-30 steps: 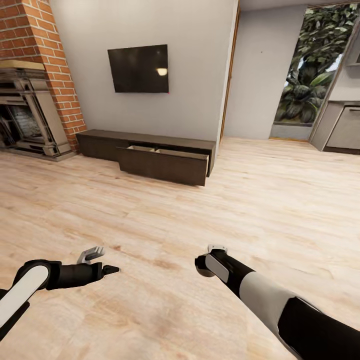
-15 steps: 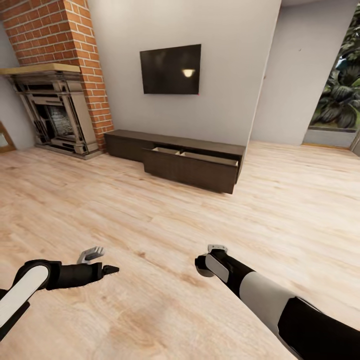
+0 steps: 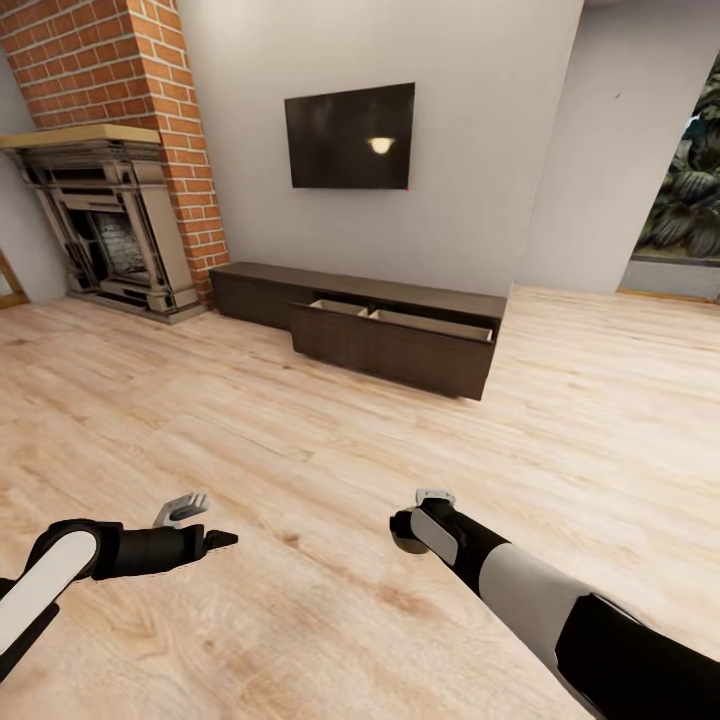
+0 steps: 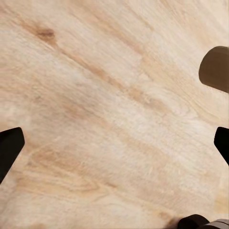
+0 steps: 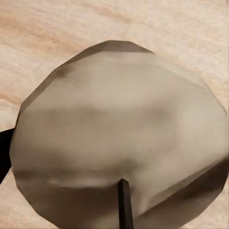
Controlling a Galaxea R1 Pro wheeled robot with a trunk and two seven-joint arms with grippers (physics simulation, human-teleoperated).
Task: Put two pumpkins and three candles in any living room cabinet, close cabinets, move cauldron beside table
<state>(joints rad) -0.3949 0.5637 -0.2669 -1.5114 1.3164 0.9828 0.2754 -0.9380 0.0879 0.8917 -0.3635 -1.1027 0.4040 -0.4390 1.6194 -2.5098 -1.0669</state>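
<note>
While both arms hang low over plank floor (image 3: 300, 450): right gripper (image 3: 408, 530) clamped on candle (image 5: 119, 152) (beige-grey, wick showing); left gripper (image 3: 205, 525) fingers spread apart, nothing betw. Far: cabinet (image 3: 400, 345), compartments pulled open, under TV (image 3: 350, 135); fireplace (image 3: 110, 240) far left.

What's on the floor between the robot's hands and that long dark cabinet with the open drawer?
Nothing: the head view shows bare plank floor between the left hand, the right hand and the cabinet.

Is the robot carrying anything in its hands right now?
The right gripper is shut on a candle, apparently by its round sides. The left gripper is open and empty.
</note>
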